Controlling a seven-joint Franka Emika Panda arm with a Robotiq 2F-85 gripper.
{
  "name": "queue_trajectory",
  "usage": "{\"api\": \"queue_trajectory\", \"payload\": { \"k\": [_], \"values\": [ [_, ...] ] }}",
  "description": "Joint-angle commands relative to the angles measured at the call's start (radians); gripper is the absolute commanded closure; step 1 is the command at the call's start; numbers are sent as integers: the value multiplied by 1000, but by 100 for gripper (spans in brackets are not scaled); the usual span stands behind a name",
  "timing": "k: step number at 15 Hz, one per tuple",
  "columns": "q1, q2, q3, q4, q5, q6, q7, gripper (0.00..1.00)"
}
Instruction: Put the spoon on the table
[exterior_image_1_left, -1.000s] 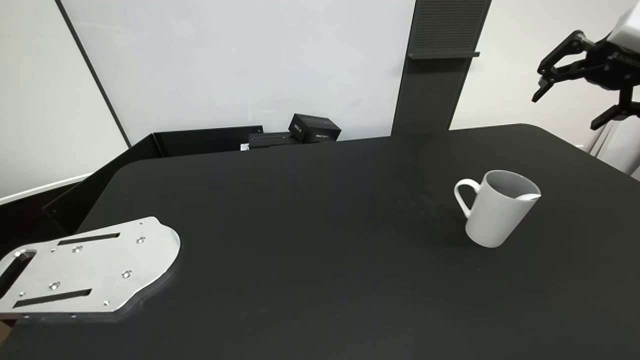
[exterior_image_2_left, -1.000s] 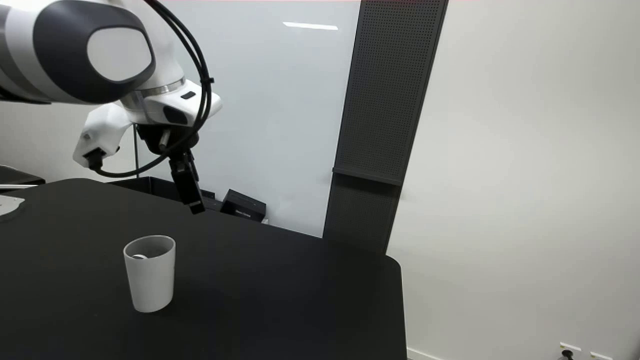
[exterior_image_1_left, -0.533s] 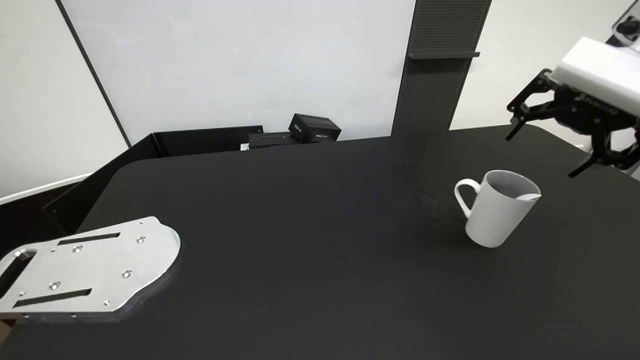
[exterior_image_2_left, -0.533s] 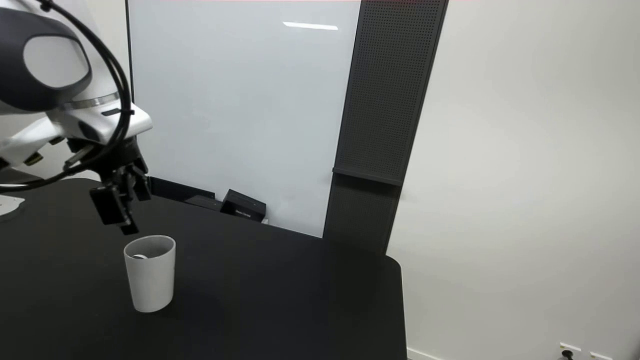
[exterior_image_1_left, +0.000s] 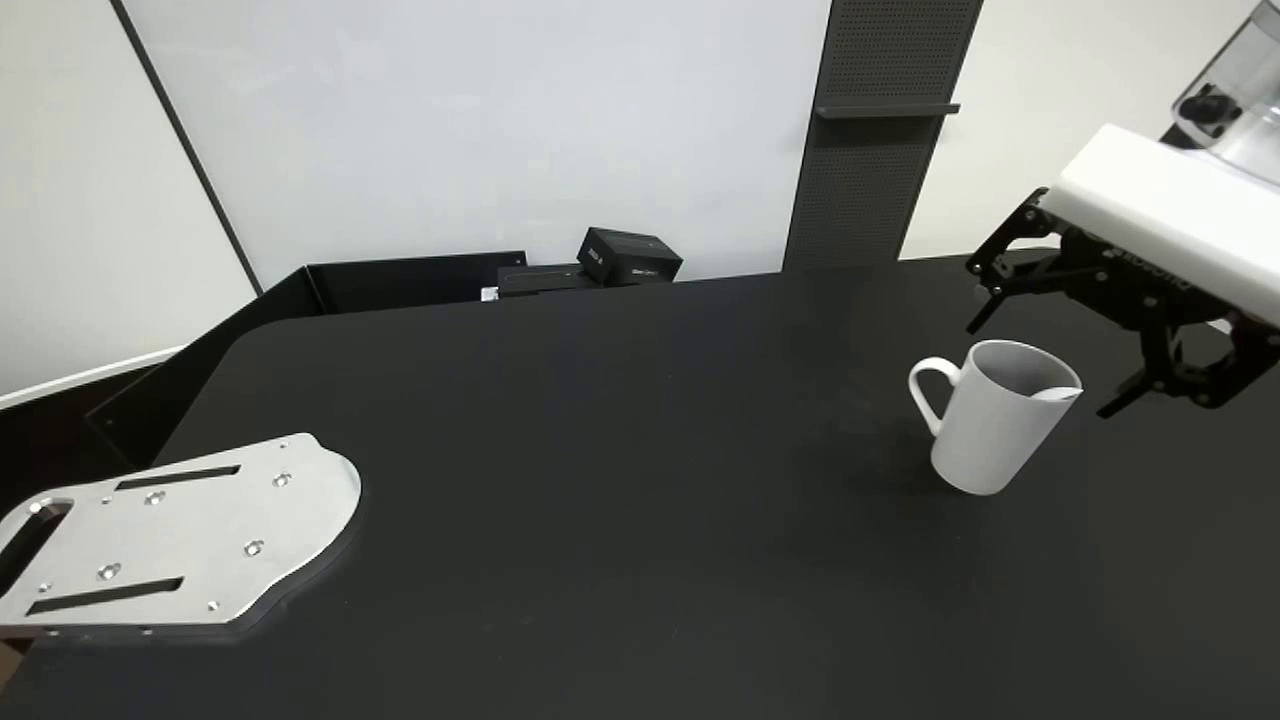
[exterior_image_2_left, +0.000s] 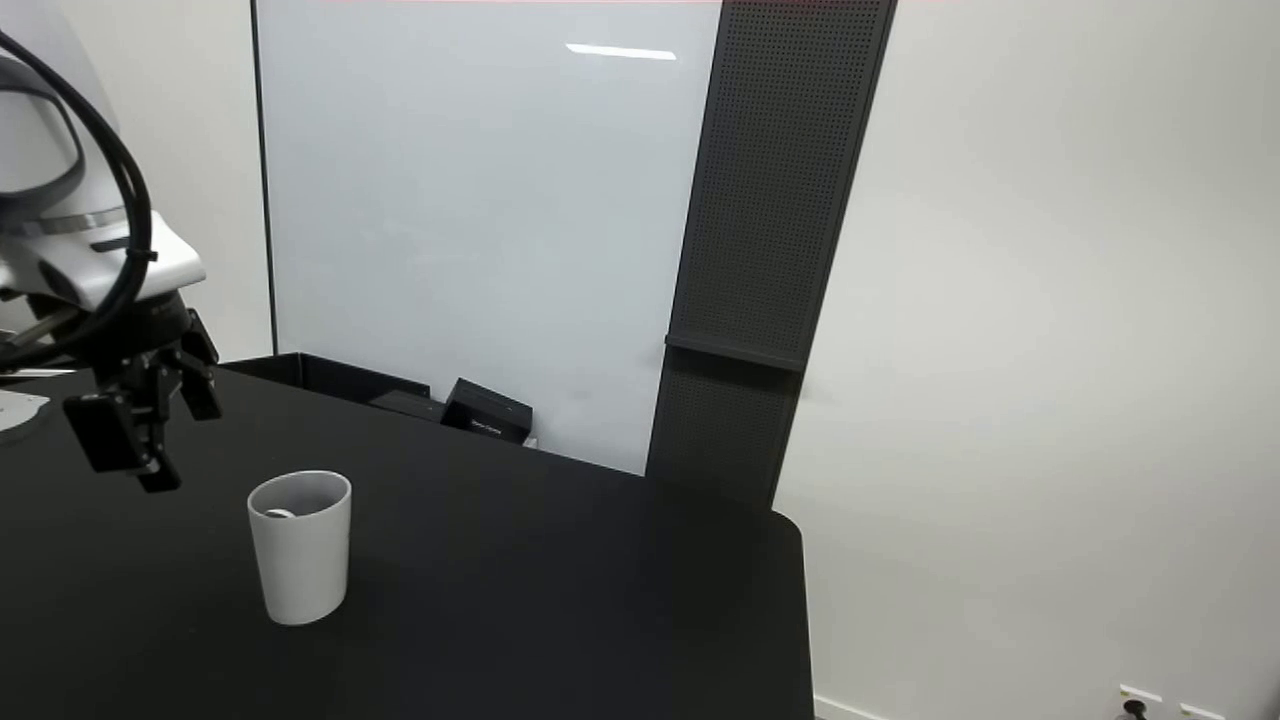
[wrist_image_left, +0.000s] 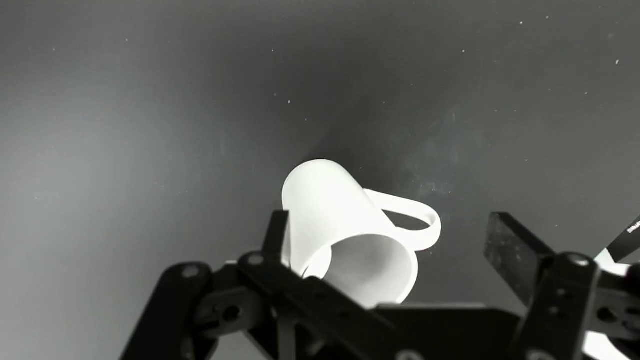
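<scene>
Over the last second the gripper (exterior_image_1_left: 1038, 372) dropped and swung across toward the white mug (exterior_image_1_left: 990, 440), fingers set wide, nothing held, and apart from the mug in both exterior views. White spoon (exterior_image_1_left: 1058, 394) hasn't moved: inside the mug, one rounded end showing at the rim on the side away from the handle (wrist_image_left: 422, 240). Probably the approach for the pick; nothing is down on the black table (exterior_image_1_left: 600, 520) yet. Main obstacle is the mug itself: its wall hides most of the spoon, only that end looks graspable, and a wide-set finger could knock the rim or handle. Wrist view has one finger each side of the mug. Silver slotted plate (exterior_image_1_left: 210, 540) and black box (exterior_image_1_left: 630, 258) both sit well apart from the mug, likely no bother.
</scene>
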Motion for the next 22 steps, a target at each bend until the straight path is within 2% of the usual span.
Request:
{"api": "queue_trajectory", "payload": {
  "k": [1, 11, 16, 22],
  "values": [
    [0, 0, 0, 0, 0, 0, 0, 0],
    [-11, -7, -12, -3, -13, 4, -16, 0],
    [-52, -1, -24, 0, -83, 14, 39, 0],
    [-90, 18, -35, 1, -87, 24, 60, 0]
  ]
}}
